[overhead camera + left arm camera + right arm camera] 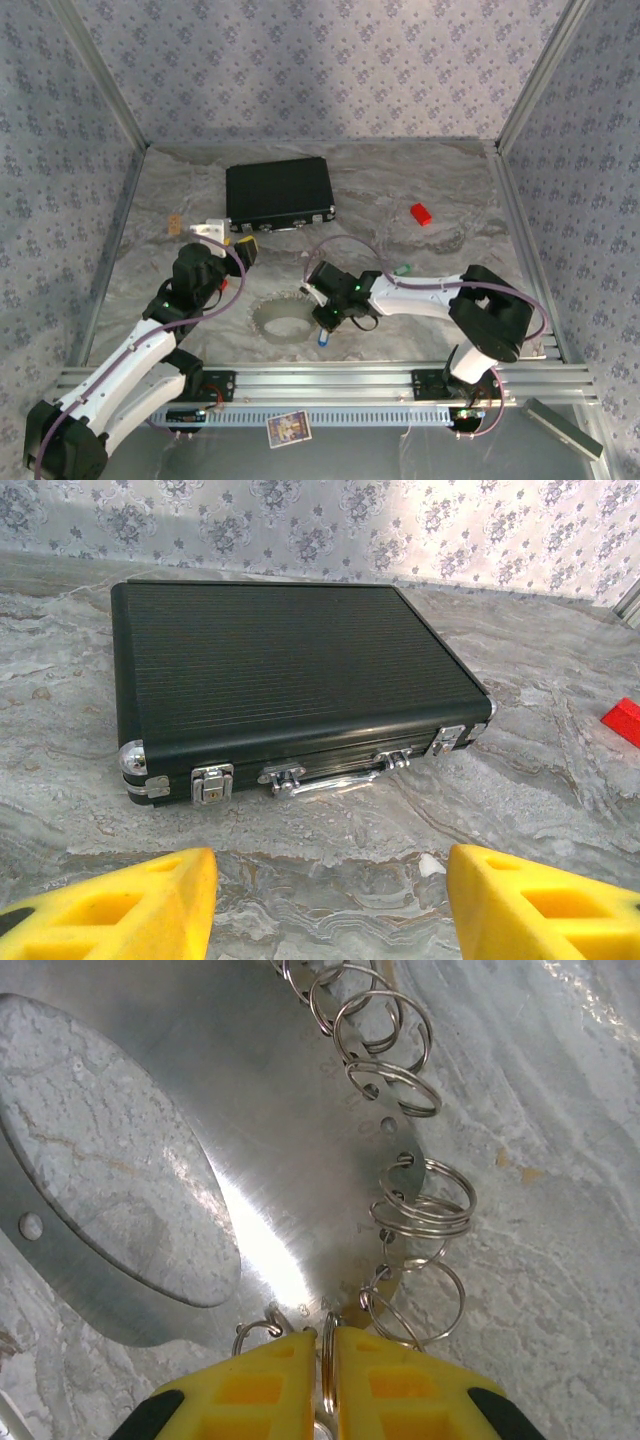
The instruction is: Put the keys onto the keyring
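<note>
My L gripper (pixel 244 248) (pixel 330 882) has its yellow fingers (pixel 130 905) spread wide w/ nothing between them, only grey marbled tabletop (pixel 430 170). Straight ahead of those tips, near but not touching, lies the black ribbed hard case (pixel 278 192) (pixel 280 670), its chrome latches and handle facing me. To the right of the L fingers and nearer the arm bases lies the keyring (pixel 258 318) (pixel 270 1160), flat on the table: a pale grey loop from above, and in the R wrist view a shiny flat metal band w/ small wire rings strung through holes along its edge. My R gripper (pixel 324 320) (pixel 328 1332) sits at that loop's right edge, yellow fingers (pixel 250 1385) closed to a sliver and pinching a thin wire ring (pixel 326 1355) right at the band's rim. The blue-headed key (pixel 323 339) shows just below the R fingertips in the top view; can't tell if it hangs from that ring. The pale green-headed key (pixel 402 269) lies on the table to the right of the R fingers, apart from them. Farther off, beyond that, is the small red rectangular block (pixel 421 213) (pixel 625 720).
</note>
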Controlling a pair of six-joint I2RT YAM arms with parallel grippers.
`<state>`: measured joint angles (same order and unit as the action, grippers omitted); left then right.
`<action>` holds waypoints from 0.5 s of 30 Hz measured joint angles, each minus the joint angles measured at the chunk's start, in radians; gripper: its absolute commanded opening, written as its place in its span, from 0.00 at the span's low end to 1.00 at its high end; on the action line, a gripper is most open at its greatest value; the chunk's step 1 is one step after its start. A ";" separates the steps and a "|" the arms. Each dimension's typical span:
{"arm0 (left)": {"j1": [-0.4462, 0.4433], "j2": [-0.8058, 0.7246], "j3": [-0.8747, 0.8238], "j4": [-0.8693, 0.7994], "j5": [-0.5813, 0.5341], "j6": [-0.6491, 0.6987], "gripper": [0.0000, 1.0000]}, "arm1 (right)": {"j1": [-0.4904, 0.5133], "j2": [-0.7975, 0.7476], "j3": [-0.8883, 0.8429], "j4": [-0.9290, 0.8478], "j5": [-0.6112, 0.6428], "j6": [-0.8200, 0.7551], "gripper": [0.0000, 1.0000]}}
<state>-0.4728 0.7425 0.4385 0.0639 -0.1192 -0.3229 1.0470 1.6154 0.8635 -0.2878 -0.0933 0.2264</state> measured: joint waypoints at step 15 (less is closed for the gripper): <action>0.000 0.000 0.000 0.000 0.000 0.000 0.62 | -0.002 0.032 0.039 -0.031 0.010 -0.014 0.09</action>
<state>-0.4728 0.7425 0.4385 0.0639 -0.1192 -0.3229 1.0451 1.6474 0.9028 -0.3191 -0.0837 0.2123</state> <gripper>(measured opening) 0.616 0.093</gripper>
